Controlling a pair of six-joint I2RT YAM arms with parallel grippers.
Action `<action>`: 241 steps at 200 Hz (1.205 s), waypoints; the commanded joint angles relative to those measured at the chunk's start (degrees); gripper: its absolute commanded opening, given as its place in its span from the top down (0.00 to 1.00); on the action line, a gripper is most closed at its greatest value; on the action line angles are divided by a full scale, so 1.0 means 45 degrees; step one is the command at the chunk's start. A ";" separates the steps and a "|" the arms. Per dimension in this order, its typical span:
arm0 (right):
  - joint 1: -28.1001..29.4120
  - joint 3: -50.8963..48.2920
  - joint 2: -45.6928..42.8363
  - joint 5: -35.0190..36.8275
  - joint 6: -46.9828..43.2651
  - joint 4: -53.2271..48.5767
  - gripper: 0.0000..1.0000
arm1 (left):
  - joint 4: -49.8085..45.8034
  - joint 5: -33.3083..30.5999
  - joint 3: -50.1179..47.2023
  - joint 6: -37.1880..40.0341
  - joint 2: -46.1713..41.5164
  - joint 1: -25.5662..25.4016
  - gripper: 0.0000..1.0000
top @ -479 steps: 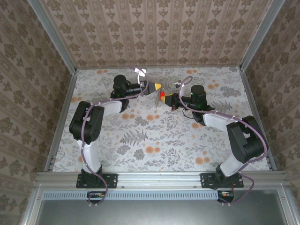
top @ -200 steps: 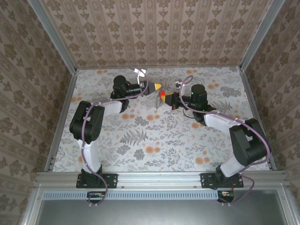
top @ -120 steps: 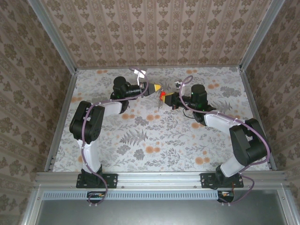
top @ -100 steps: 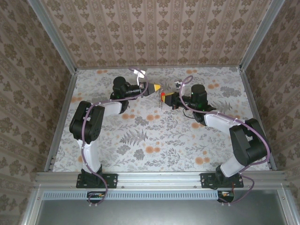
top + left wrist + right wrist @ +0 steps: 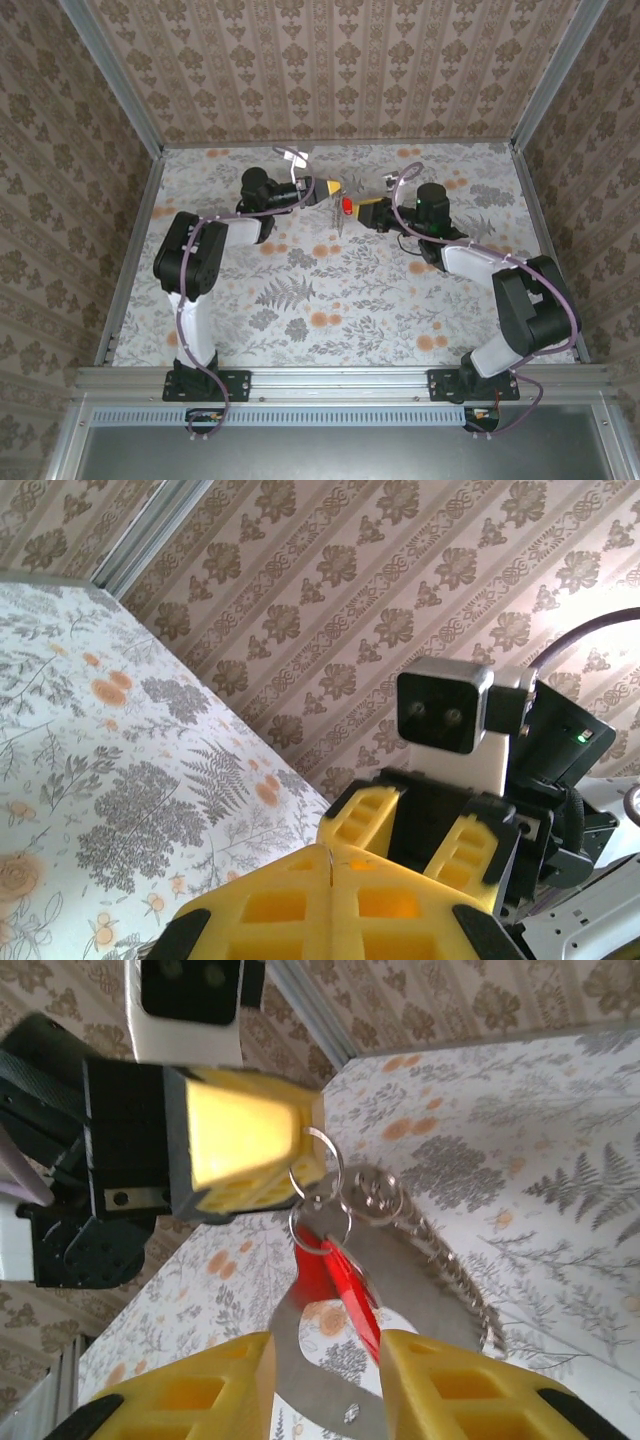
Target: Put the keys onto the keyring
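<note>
the left arm reaches to the far middle of the flower-printed table (image 5: 300, 290). the left gripper (image 5: 328, 870) has its yellow plastic fingers (image 5: 270, 908) pressed together. from the right wrist view they are clamped on a small thin silver wire ring (image 5: 340, 1160), whose edge sticks out of the fingertips.

a second small wire ring (image 5: 296, 1232) hangs just below it, and from that hangs the tiny key with the bright red plastic head (image 5: 338, 1268). the key slants down towards the right wrist camera. whether its metal blade shows cannot be told.

right behind the red key is the keyring (image 5: 415, 1285), a long curved piece of dull grey metal, much longer than the key. its hollow middle cannot be made out from this angle. a short silver bead chain (image 5: 450, 1260) runs along its upper edge from a round silver link beside the wire rings. the whole bunch hangs in the air between the two grippers, above the table and not resting on it.

the right gripper (image 5: 330, 1350) faces the left one with its yellow fingers (image 5: 455, 1390) apart. the red key's lower end lies in the gap, just beside the inner edge of one finger. whether it touches that finger cannot be told.
</note>
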 commanded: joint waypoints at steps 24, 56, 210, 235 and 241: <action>-0.0265 0.0250 0.0148 -0.0630 0.1448 0.1823 0.56 | 0.1094 -0.0028 -0.0187 -0.0304 0.0240 0.0077 1.00; -0.0266 0.0764 0.1255 -0.1107 0.2576 0.3040 0.52 | 0.1118 0.0030 -0.0207 -0.0326 0.0343 0.0040 1.00; 0.0013 0.1842 0.3412 -0.1793 0.4037 0.4679 0.55 | 0.1152 0.0167 0.0081 -0.0451 0.0660 -0.0192 1.00; 0.0054 0.1790 0.3549 -0.1879 0.4094 0.4781 0.57 | 0.1159 0.0167 0.0106 -0.0440 0.0662 -0.0204 1.00; 0.0053 0.1770 0.3550 -0.1903 0.4107 0.4802 0.59 | 0.1152 0.0167 0.0103 -0.0441 0.0665 -0.0205 1.00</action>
